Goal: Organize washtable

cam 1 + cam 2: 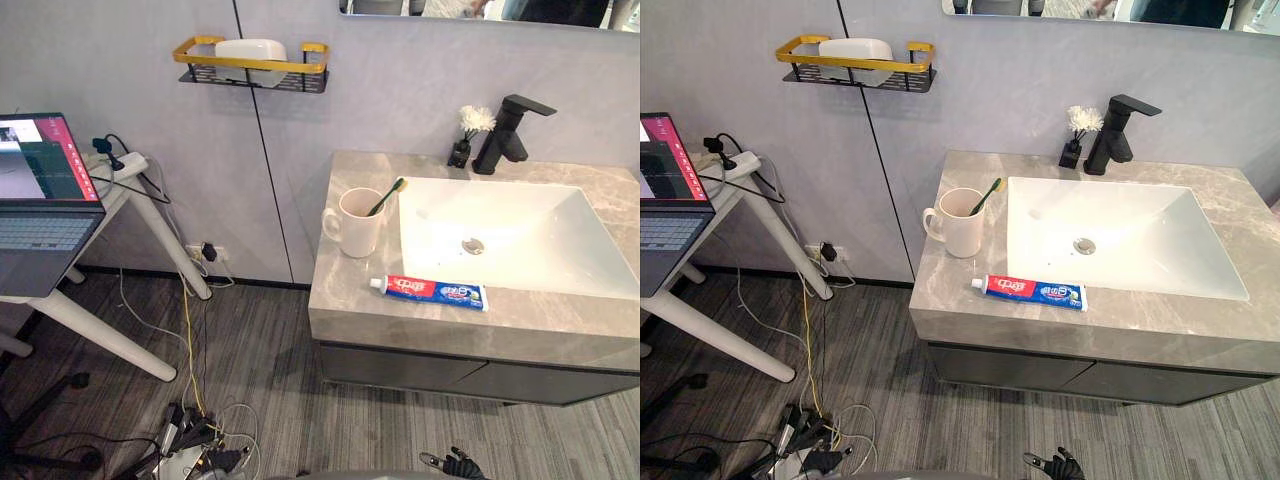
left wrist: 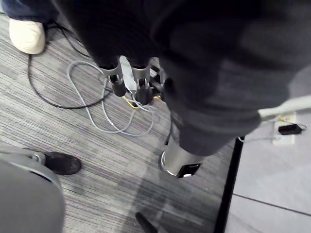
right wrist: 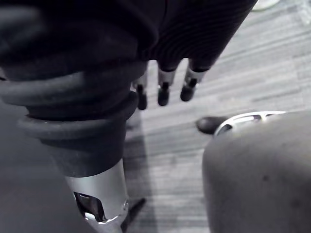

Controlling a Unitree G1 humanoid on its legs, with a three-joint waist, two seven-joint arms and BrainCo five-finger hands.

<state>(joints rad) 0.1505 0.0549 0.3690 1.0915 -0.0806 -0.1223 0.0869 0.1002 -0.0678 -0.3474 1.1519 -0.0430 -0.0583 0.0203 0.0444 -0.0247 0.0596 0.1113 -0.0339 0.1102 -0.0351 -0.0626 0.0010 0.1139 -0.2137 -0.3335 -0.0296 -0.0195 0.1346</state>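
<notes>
Quick headcount from my feed: one mug (image 1: 355, 222), one toothbrush (image 1: 386, 197) and one toothpaste tube (image 1: 430, 291), so three loose items total. Fixed stuff is one grey surface (image 1: 345, 290), one sink (image 1: 540, 230), one black faucet (image 1: 508, 133) and one little vase (image 1: 460, 152) of white flowers. There's one wall shelf (image 1: 300, 80) with one white thing (image 1: 250, 50) in it. Off to the side I count one laptop (image 1: 40, 190) and one power strip (image 1: 125, 163). The left wrist cam adds one white shoe (image 2: 26, 35).

soft, even light falls from above. the white sink (image 1: 545, 215) is brightest, with mild glare on its slope. the mug (image 1: 355, 228) casts only a faint shadow on the counter (image 1: 345, 292). the floor (image 1: 270, 345) under the counter lies dimmer.
</notes>
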